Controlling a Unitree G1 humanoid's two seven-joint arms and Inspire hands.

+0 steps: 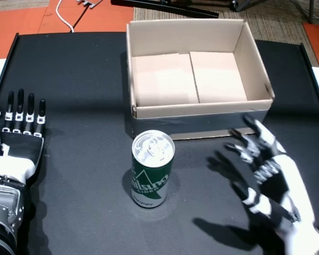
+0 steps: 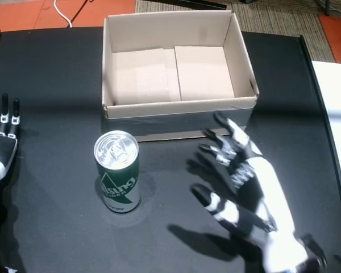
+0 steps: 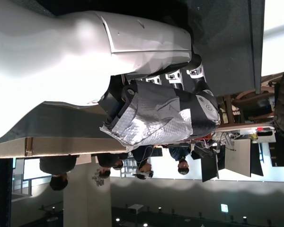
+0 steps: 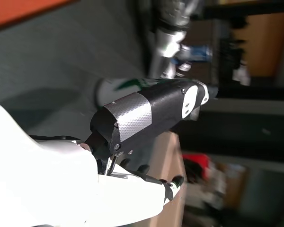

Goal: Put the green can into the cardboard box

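Note:
The green can (image 1: pixel 152 169) (image 2: pixel 119 172) stands upright on the black table in both head views, silver top up, just in front of the cardboard box (image 1: pixel 198 109) (image 2: pixel 176 108). The box is open and shows nothing inside. My right hand (image 1: pixel 268 178) (image 2: pixel 244 187) hovers to the right of the can, apart from it, open with fingers spread toward the box's front wall. My left hand (image 1: pixel 18 135) (image 2: pixel 1 133) lies flat and open at the table's left edge, far from the can. In the right wrist view the can (image 4: pixel 116 87) shows partly behind my thumb (image 4: pixel 151 113).
The black table (image 1: pixel 74 79) has raised edges on left and right. Orange floor and a white cable (image 1: pixel 64 16) lie beyond its far side. The left wrist view shows several people (image 3: pixel 142 165) and room furniture in the background.

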